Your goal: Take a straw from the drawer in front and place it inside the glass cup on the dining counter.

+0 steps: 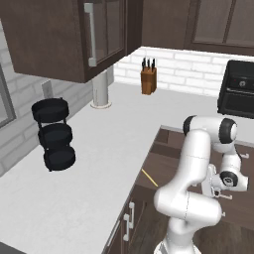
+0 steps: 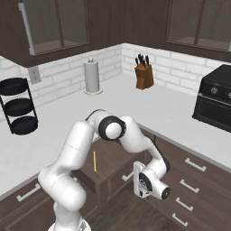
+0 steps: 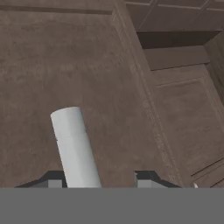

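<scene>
The straw (image 2: pixel 94 161) lies flat inside the pulled-out drawer (image 2: pixel 115 159), partly screened by the arm in the left base view. The tool (image 3: pixel 99 178) sits low at the drawer front, its tips parted either side of the pale bar handle (image 3: pixel 74 146) without clearly pinching it; the tips are cut off below.

White brick wall (image 2: pixel 58 72), dark upper cabinets (image 1: pixel 54 39), white counter (image 1: pixel 89 163), wood floor (image 2: pixel 117 214).

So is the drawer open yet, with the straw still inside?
Open. In both base views the drawer stands pulled out from the cabinets, and the yellow straw lies flat on its floor.
</scene>
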